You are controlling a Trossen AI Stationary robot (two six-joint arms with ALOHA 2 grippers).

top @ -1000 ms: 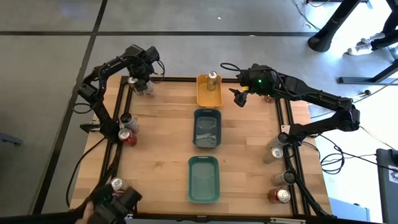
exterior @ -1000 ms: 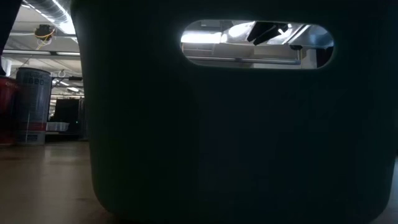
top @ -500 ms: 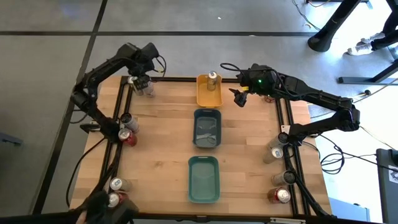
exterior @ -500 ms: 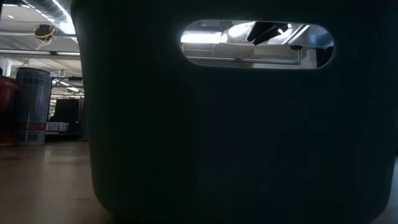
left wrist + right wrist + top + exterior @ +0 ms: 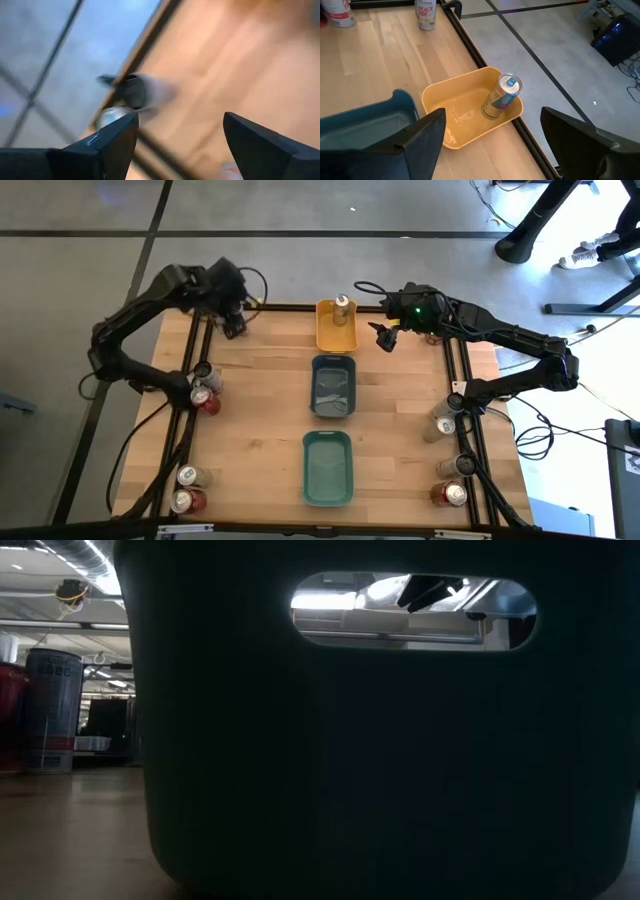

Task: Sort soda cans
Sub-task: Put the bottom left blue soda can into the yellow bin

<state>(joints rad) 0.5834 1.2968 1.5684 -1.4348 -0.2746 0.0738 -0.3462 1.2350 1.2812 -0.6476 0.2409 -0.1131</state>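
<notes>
Where the left hand sits, blur hides any can.

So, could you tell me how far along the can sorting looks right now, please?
Done: one can stands in the yellow tray; both teal trays look empty. In hand: nothing; the right tool hangs open beside the yellow tray, and the left tool is at the far-left corner. Left: the cans along the left edge and right edge.
</notes>
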